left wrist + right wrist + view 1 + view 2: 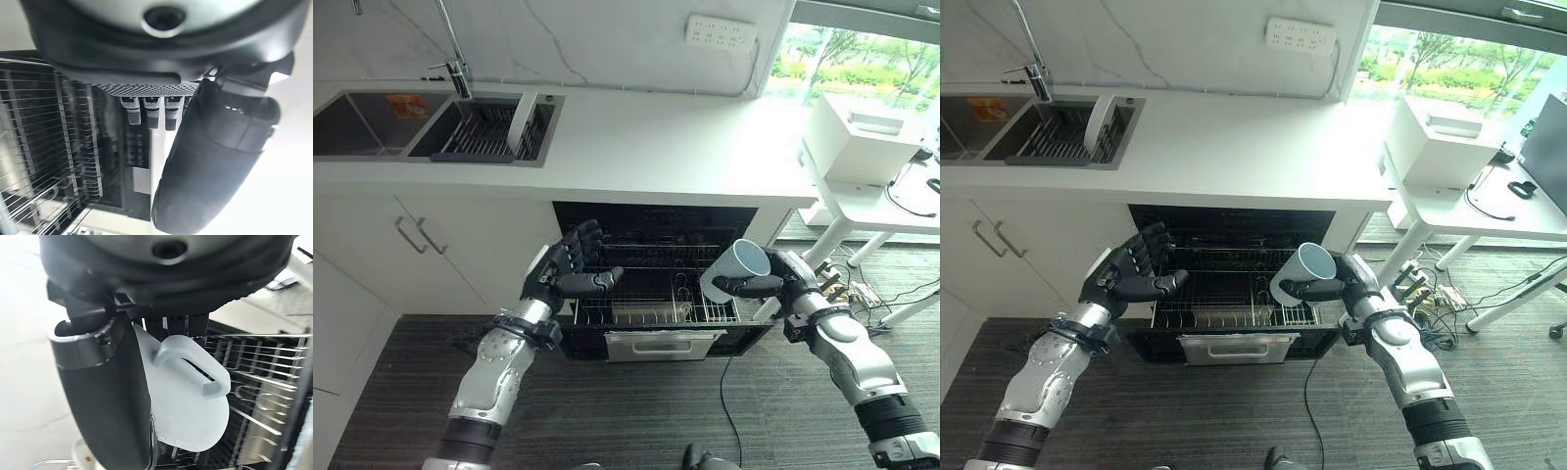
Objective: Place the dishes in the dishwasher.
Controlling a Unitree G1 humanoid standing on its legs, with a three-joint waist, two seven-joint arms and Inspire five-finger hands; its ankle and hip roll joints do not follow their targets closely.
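My right hand (pixel 773 284) is shut on a white mug (pixel 736 266) with a blue inside, thumb across its side, and holds it tilted over the right end of the pulled-out dishwasher rack (pixel 656 294). In the right wrist view the mug (pixel 190 401) and its handle sit between thumb and fingers above the rack wires (pixel 264 382). My left hand (pixel 570 266) hovers open at the rack's left front corner, fingers straight, holding nothing. A white plate (pixel 522 122) stands upright in the sink's drying rack (pixel 484 132).
The dishwasher opening (pixel 651 230) sits under the white counter (pixel 656 147). Cupboard doors with handles (pixel 419 235) are to the left. A white table (pixel 876 196) with a box stands at the right, with cables on the floor beneath it.
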